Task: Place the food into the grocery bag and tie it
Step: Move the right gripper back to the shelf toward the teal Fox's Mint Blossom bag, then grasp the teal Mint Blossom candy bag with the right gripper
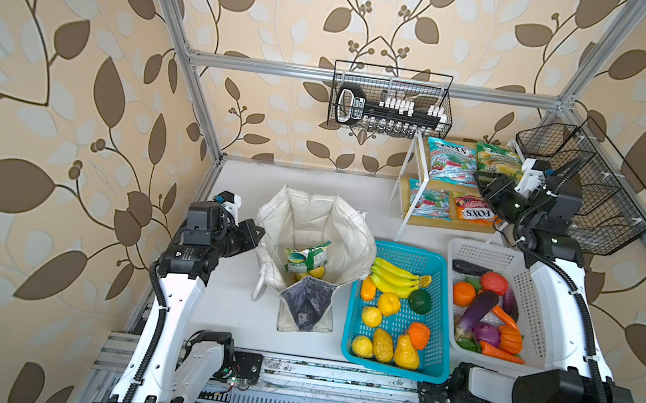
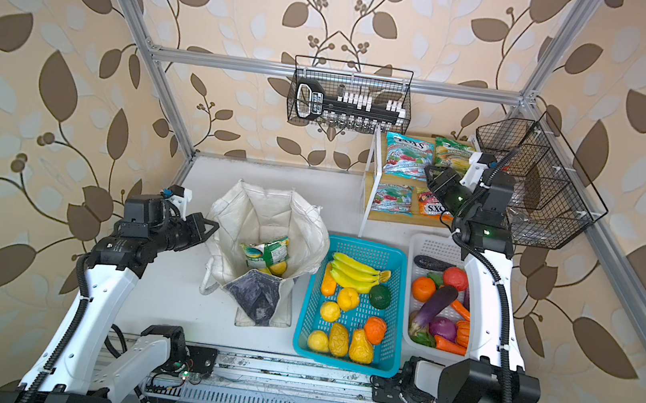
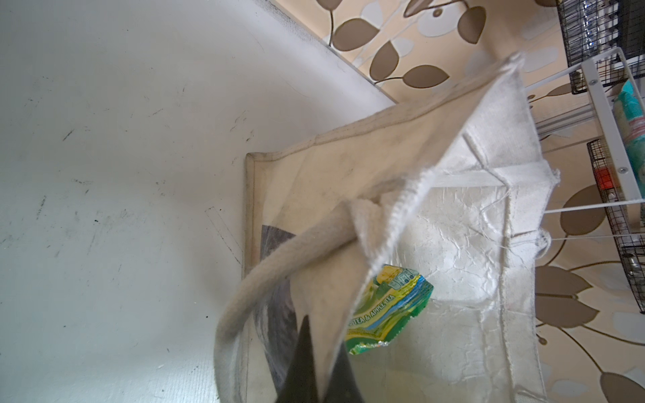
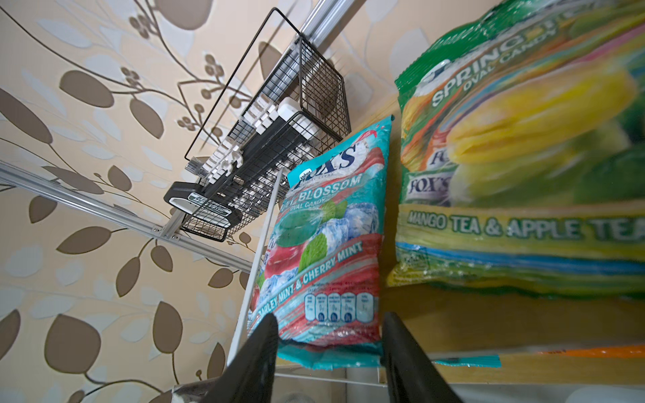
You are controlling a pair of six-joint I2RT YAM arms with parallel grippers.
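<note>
Straight ahead: blue-red packet [image 4: 324, 244]
Open right hand [image 4: 331, 316] faces it on the shelf [image 4: 453, 314]; closed left hand [image 3: 321, 335] pinches the bag [image 3: 384, 157].

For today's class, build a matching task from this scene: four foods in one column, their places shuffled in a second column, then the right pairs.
Column A
1. bananas
2. big purple eggplant
3. crumpled green packet
4. orange packet

Column B
a. white basket
b. lower shelf
c. teal basket
d. cloth bag

Pairs: 1-c, 2-a, 3-d, 4-b
</note>
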